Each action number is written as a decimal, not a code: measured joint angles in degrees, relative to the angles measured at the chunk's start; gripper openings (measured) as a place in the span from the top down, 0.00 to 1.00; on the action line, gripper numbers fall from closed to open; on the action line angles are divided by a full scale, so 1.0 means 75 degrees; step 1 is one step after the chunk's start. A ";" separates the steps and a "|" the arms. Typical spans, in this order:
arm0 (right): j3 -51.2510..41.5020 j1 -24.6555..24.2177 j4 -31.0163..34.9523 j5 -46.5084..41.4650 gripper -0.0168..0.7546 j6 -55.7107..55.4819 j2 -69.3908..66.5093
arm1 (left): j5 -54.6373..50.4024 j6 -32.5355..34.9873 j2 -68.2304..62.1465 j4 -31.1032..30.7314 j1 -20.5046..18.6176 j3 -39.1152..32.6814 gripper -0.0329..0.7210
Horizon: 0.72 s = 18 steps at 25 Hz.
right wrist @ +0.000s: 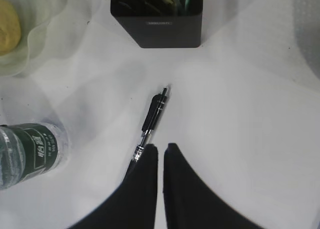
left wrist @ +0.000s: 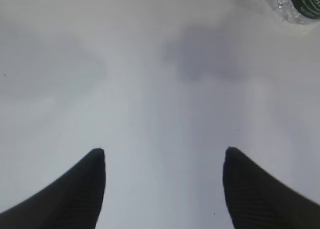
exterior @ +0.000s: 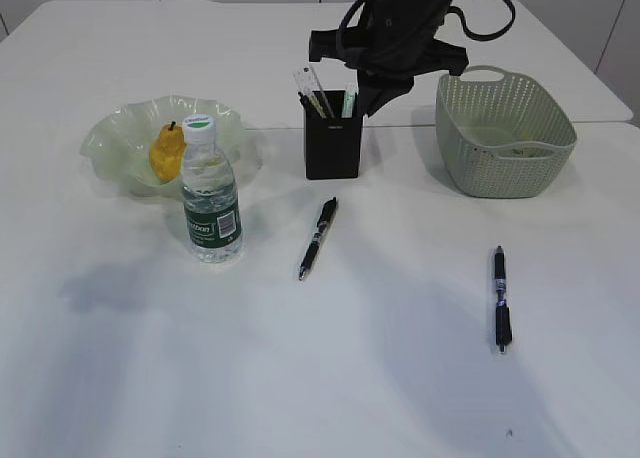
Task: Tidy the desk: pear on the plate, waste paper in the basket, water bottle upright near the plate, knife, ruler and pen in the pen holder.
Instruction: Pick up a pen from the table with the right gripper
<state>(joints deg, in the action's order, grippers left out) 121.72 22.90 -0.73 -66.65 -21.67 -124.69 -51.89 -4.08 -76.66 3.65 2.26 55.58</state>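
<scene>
A white bench (exterior: 330,378) is observed. The right claw (right wrist: 160,154) is clenched, grasping nothing; a black pen (right wrist: 150,121) lies just ahead-left of its tips, the pen holder (right wrist: 157,21) beyond. The left claw (left wrist: 164,161) is held released over bare bench, the water bottle (left wrist: 300,4) far ahead-right.

My left gripper (left wrist: 164,161) points downward, fingers spread wide apart. My right gripper (right wrist: 160,156) points downward, fingertips nearly touching, gripping nothing.

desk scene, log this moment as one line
pear: on plate | water bottle: upright by plate | pens on table: two | right hand: shut, empty | left hand: open, empty
</scene>
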 joint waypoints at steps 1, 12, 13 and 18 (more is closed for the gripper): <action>0.0000 0.0000 0.0053 0.0000 0.95 -0.0025 0.0000 | -0.0012 0.0000 0.0000 0.0000 0.0000 0.0000 0.27; 0.0000 0.0048 0.0694 0.0000 0.57 -0.0902 -0.0762 | -0.0030 0.0000 0.0000 0.0014 0.0000 0.0000 0.27; 0.0000 0.0065 0.0700 0.0000 0.57 -0.0983 -0.0849 | -0.0030 0.0000 0.0000 0.0014 0.0000 0.0000 0.27; 0.0023 0.0331 0.0673 0.0014 0.56 -0.1418 -0.1306 | -0.0047 0.0000 0.0000 0.0014 0.0000 0.0000 0.27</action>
<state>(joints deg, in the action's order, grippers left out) 121.90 25.38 4.32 -66.54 -32.30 -134.48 -52.25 -4.08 -76.66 3.76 2.26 55.58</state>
